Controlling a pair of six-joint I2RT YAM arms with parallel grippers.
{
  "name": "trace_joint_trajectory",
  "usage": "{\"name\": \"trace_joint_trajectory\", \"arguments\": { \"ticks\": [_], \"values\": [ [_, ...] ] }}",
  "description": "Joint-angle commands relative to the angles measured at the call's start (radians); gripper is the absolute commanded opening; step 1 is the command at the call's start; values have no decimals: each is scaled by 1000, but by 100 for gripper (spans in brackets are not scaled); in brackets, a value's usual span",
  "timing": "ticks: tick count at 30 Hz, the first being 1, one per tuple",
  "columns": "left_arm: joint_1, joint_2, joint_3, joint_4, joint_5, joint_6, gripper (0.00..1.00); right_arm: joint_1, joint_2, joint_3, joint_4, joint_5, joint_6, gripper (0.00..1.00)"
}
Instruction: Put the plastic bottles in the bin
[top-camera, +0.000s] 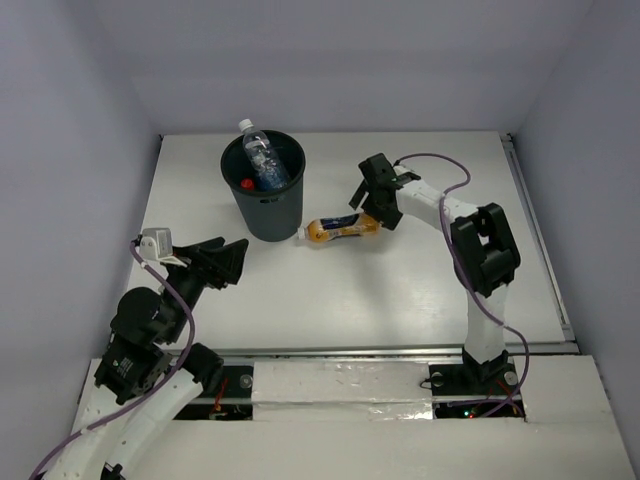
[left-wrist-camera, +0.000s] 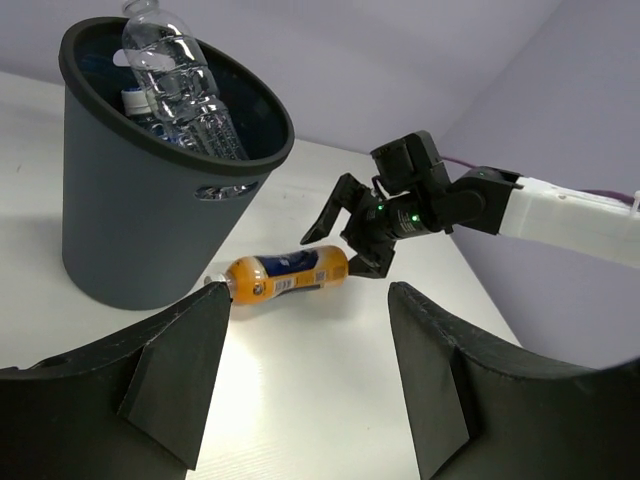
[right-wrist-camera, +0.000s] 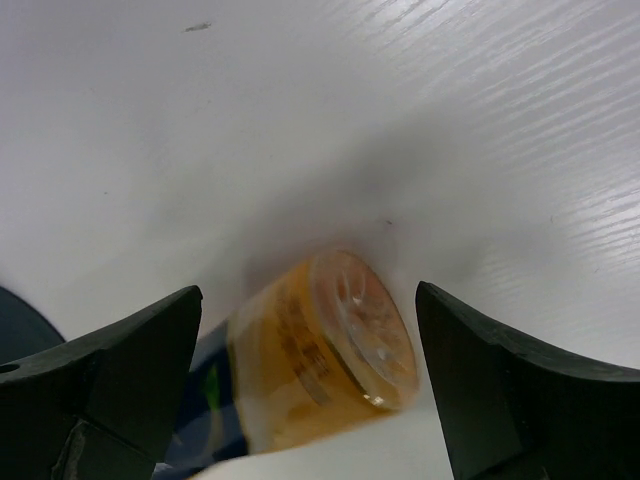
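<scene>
A black round plastic bin (top-camera: 272, 215), tapering toward its base with a slot cut-out near the rim, stands on the far left part of the white table (top-camera: 400, 295). A clear plastic bottle with a white cap (top-camera: 259, 152) leans inside it, its neck and cap sticking up above the far rim, and a small red cap (top-camera: 246, 183) shows lower down at the bin's left inner side. How many bottles lie beneath cannot be told. One orange plastic bottle with a dark blue label (top-camera: 340, 230) lies on its side on the table just right of the bin, its white cap pointing at the bin's foot and its base pointing right. The right gripper (top-camera: 366, 208) is lowered at that base end with its two black fingers spread wide. In the right wrist view the bottle runs on behind the left finger and its base end nearly reaches the right one, but the jaws are open and grip nothing. The left gripper (top-camera: 228, 262) hangs over the near left of the table, well apart from the orange bottle and facing the bin. Its fingers stand apart with nothing between them, so it is open and empty.
</scene>
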Motion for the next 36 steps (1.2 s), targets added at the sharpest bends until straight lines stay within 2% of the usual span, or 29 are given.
{"name": "trace_joint_trajectory", "arguments": {
  "ticks": [1, 4, 8, 15, 18, 23, 28, 36],
  "values": [
    [-5, -24, -3, 48, 19, 10, 61, 26, 30, 67, -31, 24, 14, 92],
    [-5, -28, -4, 45, 15, 10, 61, 46, 63, 105, -54, 31, 11, 93],
    [-5, -23, -4, 45, 12, 8, 61, 46, 26, 89, -16, 60, -12, 94],
    [-5, -14, -4, 43, 11, 8, 61, 55, -179, -7, 6, 192, -152, 95],
    [-5, -8, -6, 42, 11, 8, 61, 95, -261, -56, -7, 218, -183, 95],
    [-5, -4, -4, 42, 9, 7, 61, 149, -333, -235, 162, 91, -50, 96],
    [-5, 2, -6, 40, 8, 4, 61, 160, -247, -203, 176, 67, 52, 98],
    [-5, -6, -9, 42, 11, 4, 61, 160, -207, -235, 200, 71, 158, 98]
  ]
}}
